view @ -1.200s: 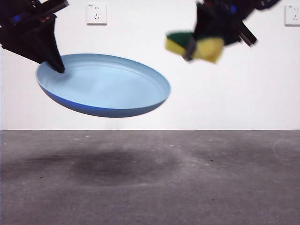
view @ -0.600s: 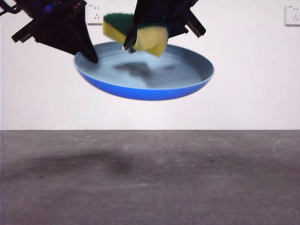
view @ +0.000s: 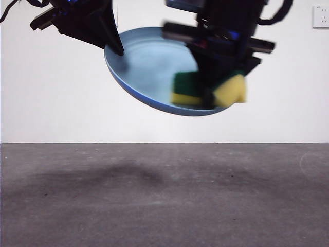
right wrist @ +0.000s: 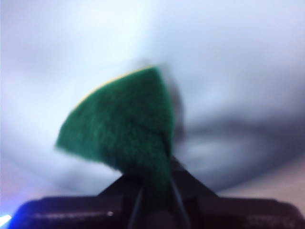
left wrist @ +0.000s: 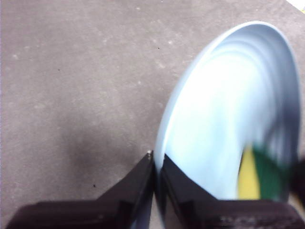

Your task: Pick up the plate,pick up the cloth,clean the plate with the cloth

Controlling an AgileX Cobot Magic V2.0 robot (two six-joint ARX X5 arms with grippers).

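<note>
The light-blue plate (view: pixel 146 69) hangs in the air, tilted with its inside facing the front camera. My left gripper (view: pixel 115 45) is shut on its upper left rim, and the left wrist view shows the jaws (left wrist: pixel 157 164) pinching the plate's edge (left wrist: pixel 224 119). My right gripper (view: pixel 208 98) is shut on the cloth, a yellow sponge with a green top (view: pixel 205 91), pressed against the plate's lower right inside. In the right wrist view the green side of the sponge (right wrist: pixel 126 131) lies against the blurred pale plate (right wrist: pixel 228 71).
The grey table top (view: pixel 164 195) lies well below both arms. A white wall with a socket (view: pixel 321 16) stands behind.
The plate has tilted more steeply and moved right and up. My right gripper has brought the sponge down from above the plate's left middle onto its lower right inside.
</note>
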